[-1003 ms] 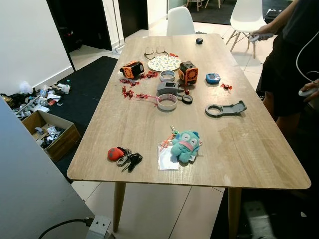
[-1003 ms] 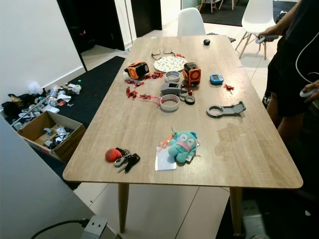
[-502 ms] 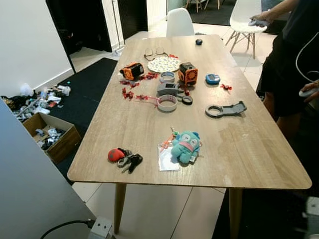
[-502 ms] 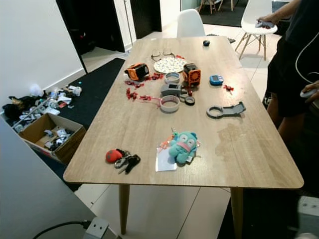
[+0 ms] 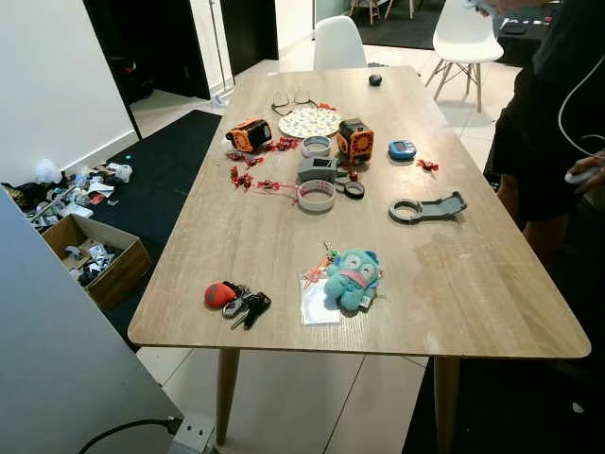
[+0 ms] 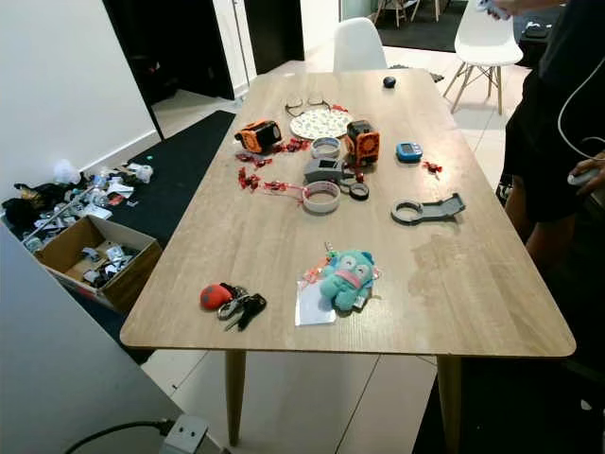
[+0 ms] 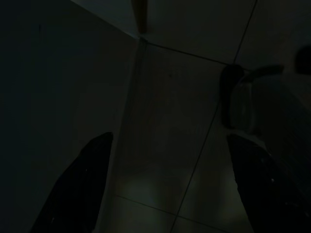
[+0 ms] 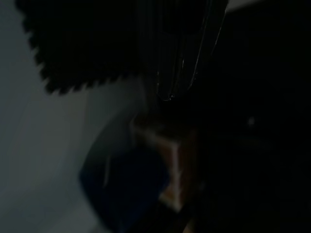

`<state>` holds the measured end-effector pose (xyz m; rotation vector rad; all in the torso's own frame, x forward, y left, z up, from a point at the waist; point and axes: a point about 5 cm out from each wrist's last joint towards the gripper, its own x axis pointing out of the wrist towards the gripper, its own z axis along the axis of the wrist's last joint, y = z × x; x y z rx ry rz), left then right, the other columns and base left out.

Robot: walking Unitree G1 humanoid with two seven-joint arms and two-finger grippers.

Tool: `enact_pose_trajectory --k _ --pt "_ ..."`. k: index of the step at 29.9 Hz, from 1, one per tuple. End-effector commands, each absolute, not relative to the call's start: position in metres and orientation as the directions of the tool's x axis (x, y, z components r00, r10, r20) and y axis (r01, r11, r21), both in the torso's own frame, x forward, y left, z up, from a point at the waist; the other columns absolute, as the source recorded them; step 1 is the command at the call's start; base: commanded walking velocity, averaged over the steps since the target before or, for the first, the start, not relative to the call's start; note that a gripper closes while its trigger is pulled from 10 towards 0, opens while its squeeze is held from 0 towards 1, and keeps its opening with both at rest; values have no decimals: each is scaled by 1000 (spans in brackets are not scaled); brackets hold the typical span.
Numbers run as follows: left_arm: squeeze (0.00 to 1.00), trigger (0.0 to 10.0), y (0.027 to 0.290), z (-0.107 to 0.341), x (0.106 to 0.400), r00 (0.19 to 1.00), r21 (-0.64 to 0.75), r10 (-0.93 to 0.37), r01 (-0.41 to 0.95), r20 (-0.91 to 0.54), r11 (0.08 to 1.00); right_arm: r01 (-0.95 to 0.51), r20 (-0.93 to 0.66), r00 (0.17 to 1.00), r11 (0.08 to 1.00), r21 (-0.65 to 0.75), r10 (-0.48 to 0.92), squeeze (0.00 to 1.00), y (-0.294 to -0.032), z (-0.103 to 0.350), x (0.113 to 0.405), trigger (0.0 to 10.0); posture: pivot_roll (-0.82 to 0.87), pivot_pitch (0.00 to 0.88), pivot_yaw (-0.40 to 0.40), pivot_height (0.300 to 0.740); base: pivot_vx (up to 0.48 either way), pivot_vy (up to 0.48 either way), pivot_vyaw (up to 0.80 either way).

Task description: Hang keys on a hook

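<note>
A bunch of keys (image 5: 247,306) with a red fob (image 5: 219,294) lies on the wooden table (image 5: 255,236), close to its near left corner. A grey bracket with a ring end (image 5: 427,206) lies flat at the table's middle right. In the dim left wrist view my left gripper (image 7: 170,194) hangs over floor tiles, its two black fingers (image 7: 77,189) wide apart and nothing between them. The right wrist view is very dark; I make out only a black jagged edge and a dim brownish boxy shape.
A teal plush toy (image 5: 353,277) on a clear card sleeve lies right of the keys. Tape rolls (image 5: 317,195), orange gadgets (image 5: 356,139), a plate and glasses crowd the far half. A person (image 5: 548,123) stands at the right edge. A cardboard box (image 5: 90,257) sits on the floor at left.
The camera has shifted slightly. The person's hand with a controller has risen to the top edge of the picture. Nothing on the table has moved.
</note>
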<state>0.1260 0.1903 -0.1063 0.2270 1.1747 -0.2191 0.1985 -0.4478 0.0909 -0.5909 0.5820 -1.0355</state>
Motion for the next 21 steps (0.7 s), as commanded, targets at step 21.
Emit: enact_pose_trajectory --k 21 --pt "0 10000 191 -107 123 356 62 -58 317 -933 946 314 256 935 909 -273 -245 0 -369 224 324 10000 -84 34 53 740 0 0 0"
